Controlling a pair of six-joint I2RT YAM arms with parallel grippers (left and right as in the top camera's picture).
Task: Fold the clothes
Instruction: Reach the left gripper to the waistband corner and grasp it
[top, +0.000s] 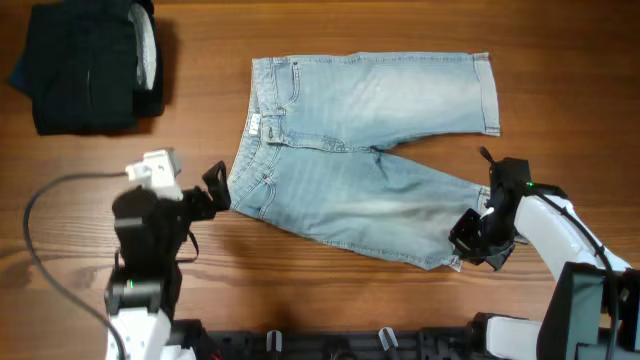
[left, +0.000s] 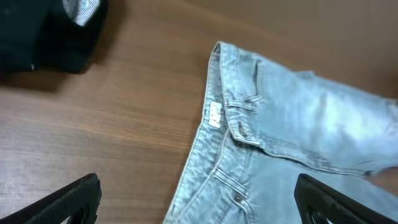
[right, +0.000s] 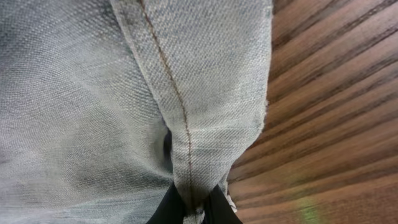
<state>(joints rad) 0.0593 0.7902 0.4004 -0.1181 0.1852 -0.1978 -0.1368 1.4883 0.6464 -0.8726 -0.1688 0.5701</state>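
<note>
The light blue denim shorts (top: 350, 150) lie flat in the middle of the wooden table, waistband to the left and both legs pointing right. My left gripper (top: 214, 188) is open just left of the waistband's near corner; in the left wrist view its jaws (left: 196, 202) straddle the waistband edge of the shorts (left: 280, 143). My right gripper (top: 468, 240) is shut on the hem of the near leg. In the right wrist view the pinched hem seam of the shorts (right: 180, 124) rises from the jaws (right: 194, 208).
A black folded garment with a white-grey lining (top: 90, 65) lies at the far left corner and also shows in the left wrist view (left: 50, 31). A grey cable (top: 40, 215) loops beside the left arm. Bare wood (right: 336, 124) lies right of the hem.
</note>
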